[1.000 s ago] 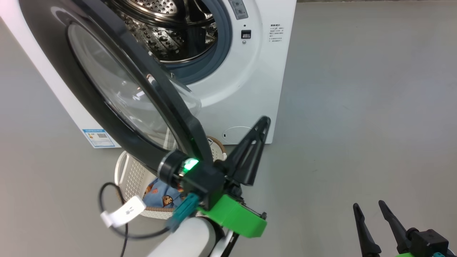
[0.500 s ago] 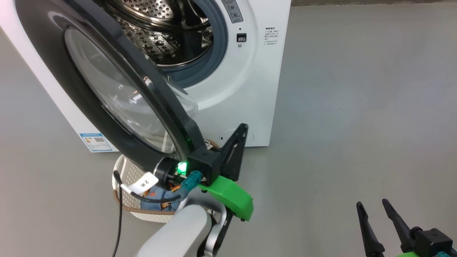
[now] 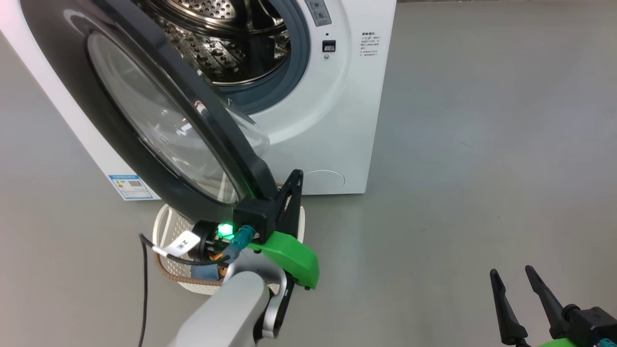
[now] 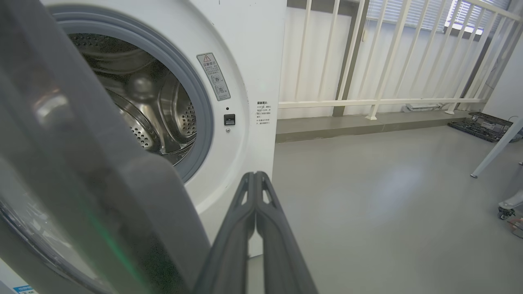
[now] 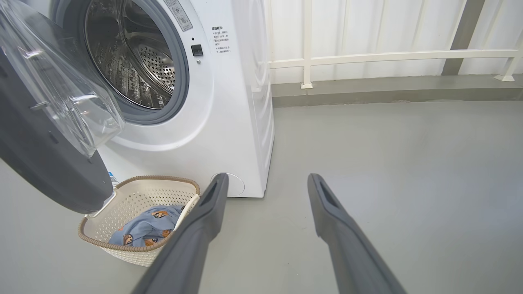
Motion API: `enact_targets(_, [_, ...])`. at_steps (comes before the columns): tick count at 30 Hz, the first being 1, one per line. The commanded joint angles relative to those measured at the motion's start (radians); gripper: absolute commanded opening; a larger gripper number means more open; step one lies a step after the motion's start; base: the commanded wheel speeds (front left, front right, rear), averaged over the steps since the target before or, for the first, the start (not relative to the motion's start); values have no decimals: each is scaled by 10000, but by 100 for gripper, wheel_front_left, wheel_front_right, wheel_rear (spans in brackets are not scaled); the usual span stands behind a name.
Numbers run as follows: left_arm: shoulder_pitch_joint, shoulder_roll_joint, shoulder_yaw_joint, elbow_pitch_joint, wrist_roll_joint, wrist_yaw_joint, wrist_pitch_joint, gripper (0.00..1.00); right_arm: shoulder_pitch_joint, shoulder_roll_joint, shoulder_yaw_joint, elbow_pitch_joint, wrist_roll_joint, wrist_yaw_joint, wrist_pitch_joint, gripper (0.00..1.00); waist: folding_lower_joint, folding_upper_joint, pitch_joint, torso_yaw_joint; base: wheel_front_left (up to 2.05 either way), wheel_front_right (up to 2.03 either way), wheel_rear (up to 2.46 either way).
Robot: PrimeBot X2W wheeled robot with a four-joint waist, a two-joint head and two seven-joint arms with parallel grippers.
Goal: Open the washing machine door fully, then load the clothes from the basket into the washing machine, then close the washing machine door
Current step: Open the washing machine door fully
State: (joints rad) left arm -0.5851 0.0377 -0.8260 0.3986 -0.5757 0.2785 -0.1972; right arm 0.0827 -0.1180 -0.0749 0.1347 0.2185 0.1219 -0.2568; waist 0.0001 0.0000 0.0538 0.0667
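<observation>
My left gripper [image 3: 296, 176], clenched on nothing, sits just beside the lower edge of the large round black-rimmed glass washing machine door [image 3: 144, 115], upper left. It looks stiff, hinged and glossy, so I'd push its rim. My right gripper [image 3: 512, 271] is spread and idle.

Smooth grey floor [image 5: 408, 163] meets a white railing [image 4: 367, 102] before a pale wall [image 4: 322, 61].

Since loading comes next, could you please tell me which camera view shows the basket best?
The right wrist view: the basket sits nearly whole on the floor, clothes visible inside. In the head view, the washing machine door and left arm hide most of it.
</observation>
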Motion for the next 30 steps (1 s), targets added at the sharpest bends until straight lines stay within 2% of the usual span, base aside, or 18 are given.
enact_targets(1, [-558, 153, 383, -63, -65, 99, -127, 0, -230, -202, 213, -282, -56, 88, -49, 100, 0, 0, 19, 9, 0, 0, 0])
enact_targets(15, [-273, 291, 636, 513, -355, 188, -304, 0, -279, -249, 110, -328, 21, 88, -49, 100, 0, 0, 101, 296, 0, 0, 0])
enact_targets(30, [503, 698, 469, -570, -250, 672, -276, 0, -289, -315, 42, -365, 10, 88, -49, 100, 0, 0, 232, 1468, 0, 0, 0])
